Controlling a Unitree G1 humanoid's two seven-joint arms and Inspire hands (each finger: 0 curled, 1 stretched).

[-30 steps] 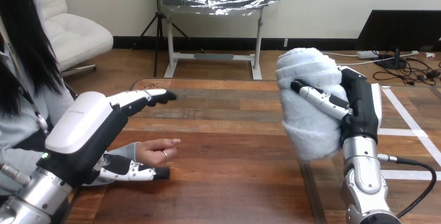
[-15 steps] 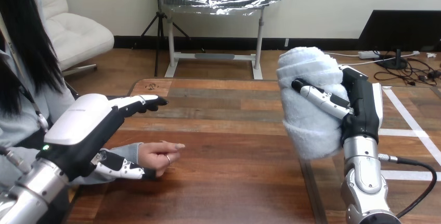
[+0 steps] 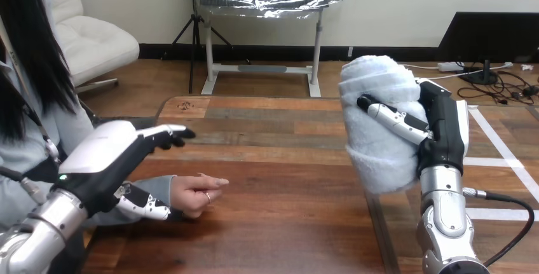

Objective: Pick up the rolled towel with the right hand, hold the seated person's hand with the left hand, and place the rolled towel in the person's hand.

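Since a second ago: left hand (image 3: 105,159) pulled back toward the view's lower left, fingertips now short of where they were. Towel and right hand basically unchanged.

Left hand: released, fingers (image 3: 166,135) straight and pointing right, hovering above the person's sleeve and wrist with a gap showing. Thumb (image 3: 145,206) lies low along the near side of the sleeve; can't tell if it touches. Nothing curled round the wrist.

The person's hand (image 3: 194,192): resting on the wooden table (image 3: 279,178) at the left, fingers loosely bent, tips pointing right, holding nothing.

Mid table bare wood planks.

Rolled towel (image 3: 375,115): white, fluffy terry, thick roll, standing roughly upright, held up clear of the table at the right. Top end rounded, rolled layers show as soft folds, bottom end bulges out below the grip.

Right hand (image 3: 442,128): grasping the towel from its right side, fingers (image 3: 394,119) behind it, thumb across the front at mid-height, pressing a dent into the pile. Well apart from the person's hand.
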